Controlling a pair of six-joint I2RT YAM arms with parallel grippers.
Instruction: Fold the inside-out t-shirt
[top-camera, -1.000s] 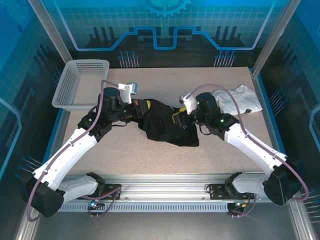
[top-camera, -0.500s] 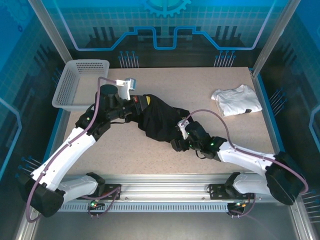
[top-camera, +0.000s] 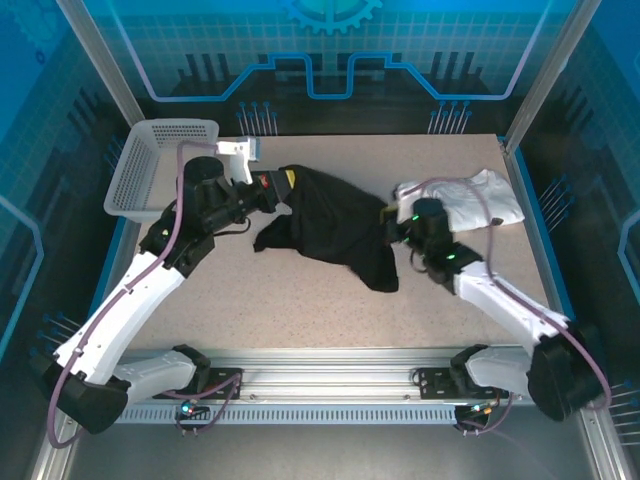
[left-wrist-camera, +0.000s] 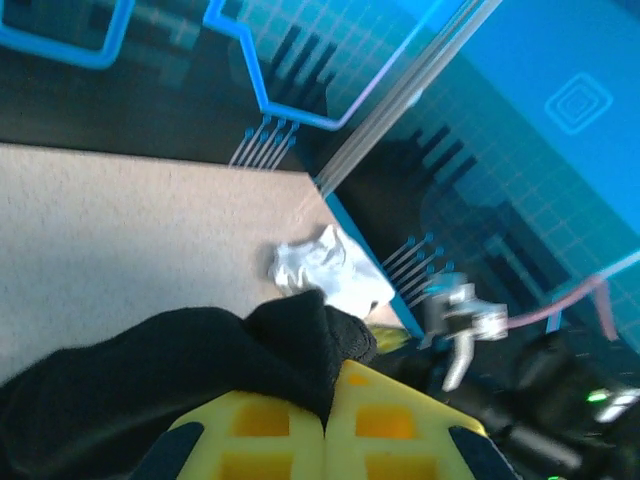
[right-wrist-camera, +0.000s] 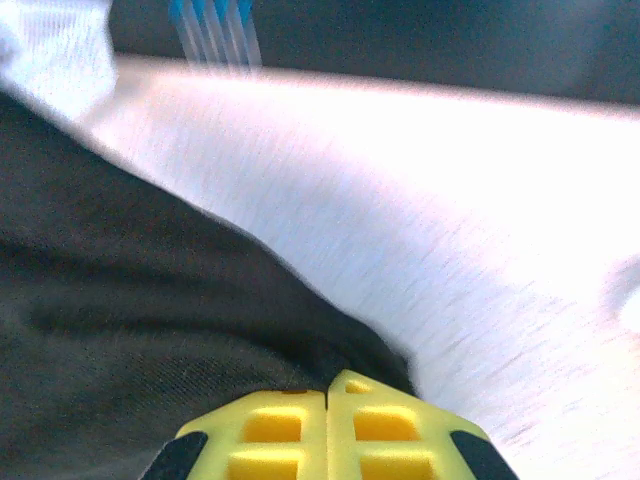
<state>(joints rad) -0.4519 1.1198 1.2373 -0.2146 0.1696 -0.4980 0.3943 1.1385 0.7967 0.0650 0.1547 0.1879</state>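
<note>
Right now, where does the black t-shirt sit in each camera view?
Top external: black t-shirt mid-table, stretched between left gripper and right gripper.
Left wrist: t-shirt lower left, bunched at the yellow fingers.
Right wrist: t-shirt across the left half, reaching the yellow fingers.
Shared landmark: the beige table beside the shirt in all three.

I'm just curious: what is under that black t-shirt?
The black t-shirt is held up over the speckled beige tabletop, which shows around it. Anything directly beneath is covered by the cloth.
</note>
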